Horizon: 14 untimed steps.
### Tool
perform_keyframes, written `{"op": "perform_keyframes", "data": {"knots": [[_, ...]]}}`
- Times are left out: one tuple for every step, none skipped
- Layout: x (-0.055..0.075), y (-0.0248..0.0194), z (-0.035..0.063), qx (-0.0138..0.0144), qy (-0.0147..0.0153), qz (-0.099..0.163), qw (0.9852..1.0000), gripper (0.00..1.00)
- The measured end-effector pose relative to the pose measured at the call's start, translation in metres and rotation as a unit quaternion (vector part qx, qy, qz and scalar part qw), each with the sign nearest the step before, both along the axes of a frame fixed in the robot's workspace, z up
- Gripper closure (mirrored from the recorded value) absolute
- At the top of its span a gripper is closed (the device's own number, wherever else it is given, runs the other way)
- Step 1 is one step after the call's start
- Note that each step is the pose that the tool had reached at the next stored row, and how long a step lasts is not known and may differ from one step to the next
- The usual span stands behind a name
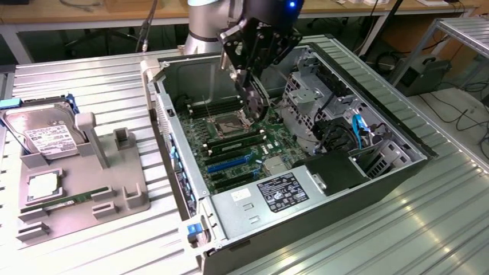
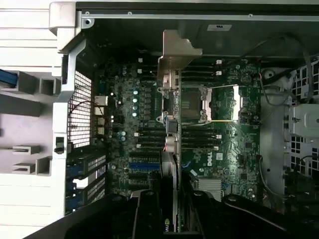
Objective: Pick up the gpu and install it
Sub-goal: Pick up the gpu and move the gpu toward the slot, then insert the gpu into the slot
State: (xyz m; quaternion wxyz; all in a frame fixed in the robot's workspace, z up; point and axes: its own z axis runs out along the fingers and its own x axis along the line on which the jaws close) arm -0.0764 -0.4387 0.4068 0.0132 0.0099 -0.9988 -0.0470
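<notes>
**A:** Where is the gpu (image 1: 257,103) now?

**B:** It hangs on its edge inside the open computer case (image 1: 321,240), above the motherboard, and I see nothing touching it from below. The gripper (image 1: 251,80) pinches it from both sides at its upper part. In the wrist view, its silvery bracket (image 2: 177,50) is the end far from the fingers.

**A:** Is it over its slot?

**B:** I think not. In the exterior view, the CPU socket (image 1: 229,123) sits close to the card, at 7 o'clock from it. The blue expansion slots (image 1: 229,165) lie further along the same 7 o'clock line, past the memory sticks (image 1: 237,143).

**A:** So what can go wrong?

**B:** If the card goes down here, its lower edge can strike the socket. The bracket must also meet the rear wall (image 1: 162,132), at about 8 o'clock. A small tilt in the grip can make it catch there, or press the contacts beside the slot and not into it. At 3 o'clock the drive cage (image 1: 306,94) stands near, so the gripper can brush it.
</notes>
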Motion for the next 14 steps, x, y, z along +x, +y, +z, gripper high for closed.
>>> {"op": "perform_keyframes", "data": {"knots": [[0.008,-0.0012,-0.0025,-0.0001,0.0004,0.000,1.0000,0.74],[0.012,-0.0021,-0.0039,-0.0001,0.0005,0.000,1.0000,0.74],[0.017,-0.0034,-0.0057,-0.0002,0.0006,0.000,1.0000,0.74],[0.022,-0.0045,-0.0072,-0.0002,0.0007,0.000,1.0000,0.74],[0.026,-0.0056,-0.0086,-0.0001,0.0008,0.000,1.0000,0.74],[0.030,-0.0066,-0.0100,-0.0002,0.0008,0.000,1.0000,0.74],[0.034,-0.0073,-0.0121,-0.0002,0.0009,0.000,1.0000,0.74],[0.035,-0.0074,-0.0139,-0.0001,0.0009,0.000,1.0000,0.74],[0.035,-0.0074,-0.0141,-0.0002,0.0009,0.000,1.0000,0.74],[0.036,-0.0074,-0.0140,-0.0002,0.0009,0.000,1.0000,0.74],[0.036,-0.0074,-0.0141,-0.0001,0.0010,0.000,1.0000,0.74],[0.036,-0.0074,-0.0141,-0.0001,0.0010,0.000,1.0000,0.74],[0.036,-0.0074,-0.0141,-0.0001,0.0010,0.000,1.0000,0.74],[0.036,-0.0074,-0.0141,-0.0001,0.0010,0.000,1.0000,0.74]]}}
